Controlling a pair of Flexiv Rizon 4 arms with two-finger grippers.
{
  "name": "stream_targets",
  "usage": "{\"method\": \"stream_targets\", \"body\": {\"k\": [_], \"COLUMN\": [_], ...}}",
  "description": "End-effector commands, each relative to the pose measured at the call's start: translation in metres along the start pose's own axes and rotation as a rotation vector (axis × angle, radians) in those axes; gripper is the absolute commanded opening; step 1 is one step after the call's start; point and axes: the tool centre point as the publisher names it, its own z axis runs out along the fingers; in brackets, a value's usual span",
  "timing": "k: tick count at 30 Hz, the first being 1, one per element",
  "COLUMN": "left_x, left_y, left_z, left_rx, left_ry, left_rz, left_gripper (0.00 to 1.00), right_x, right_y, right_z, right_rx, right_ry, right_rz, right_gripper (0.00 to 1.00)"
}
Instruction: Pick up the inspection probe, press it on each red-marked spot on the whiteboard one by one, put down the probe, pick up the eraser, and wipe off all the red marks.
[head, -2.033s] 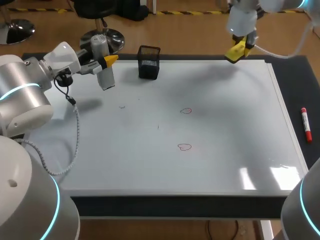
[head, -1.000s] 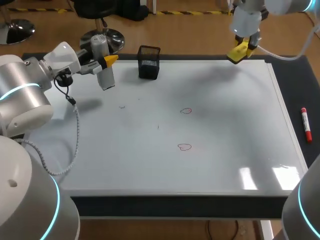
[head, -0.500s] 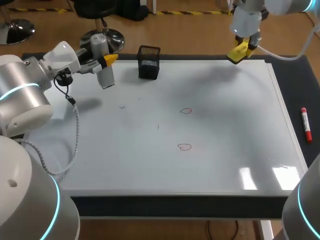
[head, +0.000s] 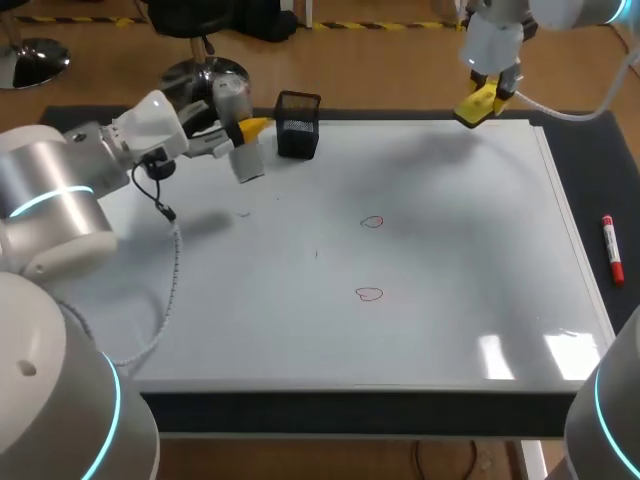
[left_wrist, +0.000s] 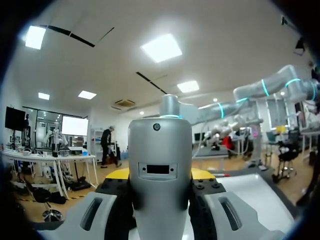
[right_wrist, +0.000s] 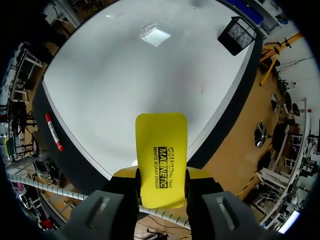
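Observation:
A grey cylindrical inspection probe (head: 240, 138) hangs above the whiteboard's (head: 460, 250) far left part, with my left gripper (head: 248, 128) shut on it. In the left wrist view the probe (left_wrist: 160, 165) stands upright between the yellow tips of the left gripper (left_wrist: 160, 176). Two small red marks, one (head: 372, 222) and another (head: 369, 294), lie near the board's middle. My right gripper (head: 480, 102) hovers over the far right edge, shut on the yellow eraser (head: 470, 110). That eraser (right_wrist: 161, 157) fills the right gripper (right_wrist: 161, 176) above the whiteboard (right_wrist: 140, 75).
A black mesh cup (head: 298, 123) stands at the board's far edge, just right of the probe, and shows as the mesh cup (right_wrist: 238, 35) in the right wrist view. A red marker (head: 612, 248) lies on the dark mat right of the board; the same marker (right_wrist: 54, 132) shows there too.
My left arm has swung right with the probe, bringing it close to the black mesh cup. The right arm and eraser have stayed still over the last second.

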Motion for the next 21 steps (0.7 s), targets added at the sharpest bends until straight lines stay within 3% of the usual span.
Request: {"method": "stream_targets", "body": {"k": [1, 11, 21], "left_x": [0.014, 0.058, 0.09], "left_y": [-0.003, -0.008, 0.004], "left_z": [0.02, 0.07, 0.11], "left_rx": [-0.009, -0.002, 0.011], "left_ry": [0.039, 0.176, 0.281], "left_rz": [-0.002, -0.003, -0.026], "left_gripper": [0.0, 0.0, 0.0], "right_x": [-0.001, -0.001, -0.001], "right_y": [-0.001, -0.001, -0.001], "right_z": [-0.001, -0.001, -0.001], "right_rx": [0.002, 0.002, 0.002], "right_ry": [0.005, 0.005, 0.005], "right_rz": [-0.001, -0.001, -0.001], "right_gripper": [0.0, 0.0, 0.0]}}
